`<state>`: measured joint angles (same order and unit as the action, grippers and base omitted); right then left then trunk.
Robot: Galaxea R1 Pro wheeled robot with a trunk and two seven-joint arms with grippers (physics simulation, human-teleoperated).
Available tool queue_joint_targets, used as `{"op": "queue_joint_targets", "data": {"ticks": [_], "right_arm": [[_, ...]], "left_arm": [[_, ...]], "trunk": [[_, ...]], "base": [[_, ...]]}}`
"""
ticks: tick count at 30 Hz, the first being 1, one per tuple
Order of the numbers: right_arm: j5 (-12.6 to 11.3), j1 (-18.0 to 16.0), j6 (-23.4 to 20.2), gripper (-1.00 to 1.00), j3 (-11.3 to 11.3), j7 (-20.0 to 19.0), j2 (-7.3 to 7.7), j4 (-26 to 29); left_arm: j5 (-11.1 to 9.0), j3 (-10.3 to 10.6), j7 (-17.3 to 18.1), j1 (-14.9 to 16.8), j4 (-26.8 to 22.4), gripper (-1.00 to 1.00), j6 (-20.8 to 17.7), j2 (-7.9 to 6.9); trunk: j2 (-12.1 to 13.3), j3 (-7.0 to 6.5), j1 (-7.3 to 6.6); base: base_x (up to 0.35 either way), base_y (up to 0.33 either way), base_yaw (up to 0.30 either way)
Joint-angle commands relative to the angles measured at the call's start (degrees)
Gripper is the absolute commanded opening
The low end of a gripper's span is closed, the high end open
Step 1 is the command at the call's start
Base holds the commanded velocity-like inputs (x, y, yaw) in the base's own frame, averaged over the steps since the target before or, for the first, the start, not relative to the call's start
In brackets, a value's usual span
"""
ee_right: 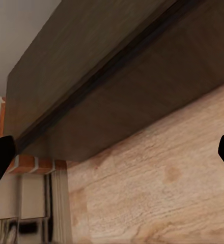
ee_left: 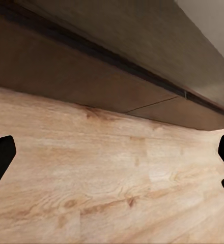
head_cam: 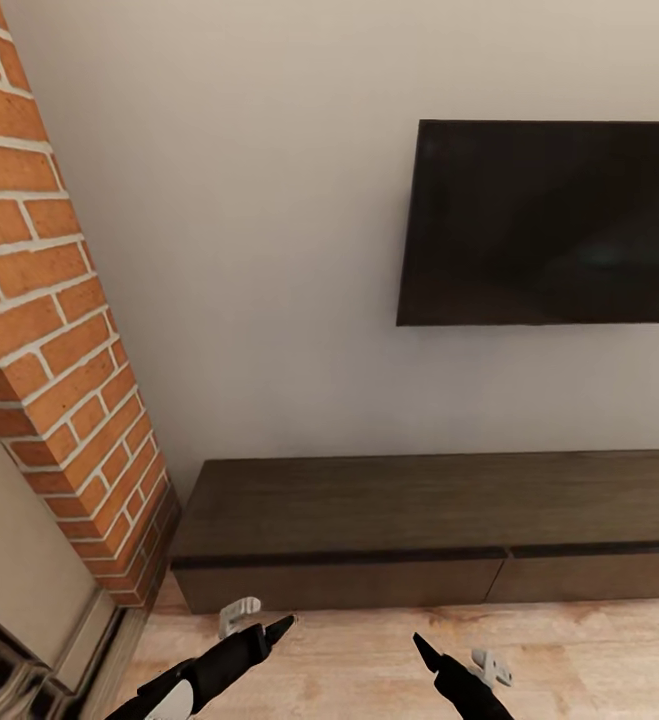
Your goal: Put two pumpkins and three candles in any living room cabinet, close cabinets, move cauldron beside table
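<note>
The low dark cabinet [head_cam: 439,530] stands closed against the wall under the TV [head_cam: 549,222]. Both grippers, left [ee_left: 112,168] and right [ee_right: 112,162], hover over the floor [head_cam: 369,660], fingers apart and empty.

The cabinet [ee_left: 91,76] runs as a long dark brown band above the light wood plank floor [ee_left: 117,178]. Its flat top sits over a thin dark gap, with the drawer fronts below that gap reaching down to the floor. A fine seam on the cabinet face parts two drawer fronts, both flush. A pale wall [ee_left: 211,20] lies beyond the cabinet's top. The left gripper [ee_left: 112,165] hangs over the floor in front of the cabinet, its black fingertips [ee_left: 0,157] spread wide apart with only planks between them.
</note>
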<state>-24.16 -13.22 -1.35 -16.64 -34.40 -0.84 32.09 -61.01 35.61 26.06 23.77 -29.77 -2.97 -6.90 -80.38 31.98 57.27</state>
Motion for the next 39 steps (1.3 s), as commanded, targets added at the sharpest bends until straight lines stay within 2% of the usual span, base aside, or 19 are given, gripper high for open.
{"op": "queue_joint_targets", "data": {"ticks": [1, 5, 9, 11, 14, 17, 20, 26, 33, 36, 39], "right_arm": [[-0.2, 0.0, -0.1, 1.0, -0.3, -0.4, -0.05, -0.1], [-0.3, 0.0, -0.1, 1.0, -0.4, -0.5, -0.02, -0.1], [-0.9, -0.1, -0.2, 1.0, -1.1, -0.5, 0.03, -0.4], [-3.1, -0.3, -0.4, 1.0, -3.0, -0.7, 0.13, -1.3], [-7.5, -0.7, -4.0, 1.0, -5.0, -2.4, 0.95, -2.7], [-11.6, -0.8, -7.0, 1.0, -5.7, -3.3, 1.42, -3.3], [-13.5, -0.8, -7.9, 1.0, -5.8, -3.6, 1.54, -3.5], [-14.2, -0.9, -8.0, 1.0, -5.6, -3.4, 1.32, -3.6], [-14.4, -0.9, -6.2, 1.0, -5.4, -2.9, 1.2, -4.2], [-14.6, -1.0, -6.1, 1.0, -5.4, -2.9, 1.1, -4.5], [-14.7, -1.0, -6.0, 1.0, -5.4, -2.9, 1.01, -4.6]], "left_arm": [[-1.3, 0.2, 1.8, 0.0, 0.0, 1.0, -0.9, -0.91], [-4.3, 0.2, 7.0, 0.0, 0.0, 1.0, -4.2, -3.28], [-6.1, 0.2, 8.8, 0.0, 0.0, 1.0, -5.4, -4.41], [-6.6, 0.2, 9.1, 0.1, -0.1, 1.0, -6.3, -4.68], [-8.4, 0.2, 9.4, 0.6, -0.1, 1.0, -9.1, -4.93], [-9.6, 0.2, 9.4, 0.8, 0.8, 1.0, -10.0, -4.97], [-10.0, 0.2, 9.5, 0.9, 1.7, 1.0, -10.4, -5.05], [-10.2, 0.2, 9.5, 0.9, 2.3, 1.0, -10.4, -5.16], [-10.0, 0.3, 9.9, 0.7, 1.5, 1.0, -9.5, -5.29], [-9.8, 0.4, 10.4, 0.5, -1.5, 1.0, -8.1, -5.67], [-9.6, 0.5, 10.1, -0.2, -9.2, 1.0, -6.4, -8.13]], "trunk": [[-0.4, 0.24, 0.22], [-2.0, 0.96, 1.1], [-3.7, 1.68, 1.98], [-4.5, 2.03, 2.42], [-5.7, 2.57, 3.08], [-6.9, 3.11, 3.74], [-8.1, 3.65, 4.4], [-10.5, 4.73, 5.71], [-13.3, 5.98, 7.25], [-14.5, 6.52, 7.91], [-15.7, 7.06, 8.57]], "base": [[0.0, 0.0, 0.0], [0.0, 0.0, 0.0], [0.0, 0.0, 0.0], [0.0, 0.0, 0.0], [0.0, 0.0, 0.0], [0.0, 0.0, 0.0], [0.0, 0.0, 0.0], [0.0, 0.0, 0.0], [0.0, 0.0, 0.0], [0.0, 0.0, 0.0], [0.0, 0.0, 0.0]]}}
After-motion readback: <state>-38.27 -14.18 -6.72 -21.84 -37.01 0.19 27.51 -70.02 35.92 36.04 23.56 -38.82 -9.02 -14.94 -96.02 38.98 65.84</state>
